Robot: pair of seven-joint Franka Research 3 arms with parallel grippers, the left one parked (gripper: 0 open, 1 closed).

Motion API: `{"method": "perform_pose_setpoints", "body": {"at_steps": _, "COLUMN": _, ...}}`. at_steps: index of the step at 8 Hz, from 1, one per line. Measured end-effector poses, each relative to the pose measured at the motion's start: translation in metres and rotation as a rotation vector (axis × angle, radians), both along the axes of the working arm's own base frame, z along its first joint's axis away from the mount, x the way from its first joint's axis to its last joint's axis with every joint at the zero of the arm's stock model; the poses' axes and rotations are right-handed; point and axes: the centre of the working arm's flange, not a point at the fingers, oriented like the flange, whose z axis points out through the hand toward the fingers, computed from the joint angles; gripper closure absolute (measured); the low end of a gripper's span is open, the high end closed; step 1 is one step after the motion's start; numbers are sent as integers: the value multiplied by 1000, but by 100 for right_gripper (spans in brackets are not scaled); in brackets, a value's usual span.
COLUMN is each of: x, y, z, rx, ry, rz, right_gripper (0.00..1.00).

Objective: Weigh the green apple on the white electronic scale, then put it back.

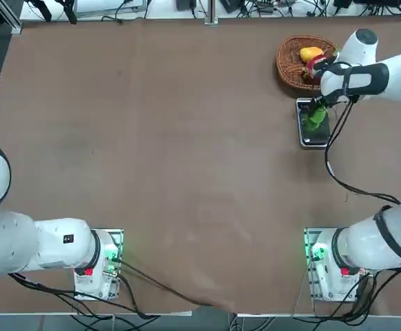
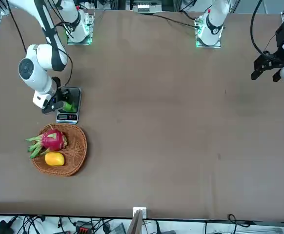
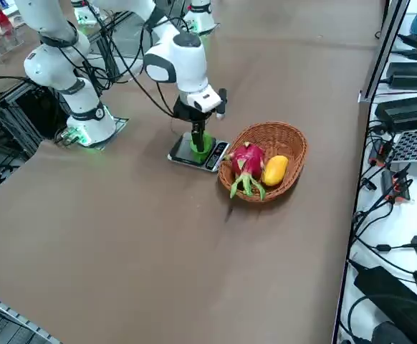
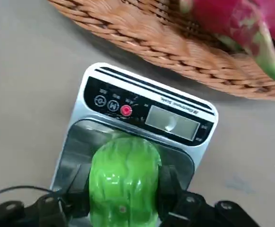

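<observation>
The green apple [image 4: 123,179] sits between the two dark fingers [image 4: 169,185] of my right gripper [image 4: 124,189], which is shut on it. It is right over the plate of the white electronic scale [image 4: 149,116], whose display end faces the basket. I cannot tell whether the apple touches the plate. From overhead the gripper [image 1: 317,112] hangs over the scale [image 1: 313,136] at the far right of the table, with the apple [image 1: 316,118] under it. The side view shows the apple [image 3: 200,147] low on the scale [image 3: 213,159].
A round wicker basket [image 1: 289,65] stands just beyond the scale, almost touching it. It holds a pink dragon fruit [image 3: 246,160] and an orange-yellow fruit [image 3: 274,170]. Brown tabletop [image 1: 173,138] stretches left of the scale.
</observation>
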Motion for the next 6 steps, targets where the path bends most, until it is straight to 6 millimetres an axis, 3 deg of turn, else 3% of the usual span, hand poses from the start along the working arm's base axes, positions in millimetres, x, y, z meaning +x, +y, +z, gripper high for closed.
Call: {"method": "perform_pose_setpoints", "body": {"at_steps": 6, "x": 0, "y": 0, "z": 0, "rx": 0, "ry": 2, "rz": 2, "right_gripper": 31}}
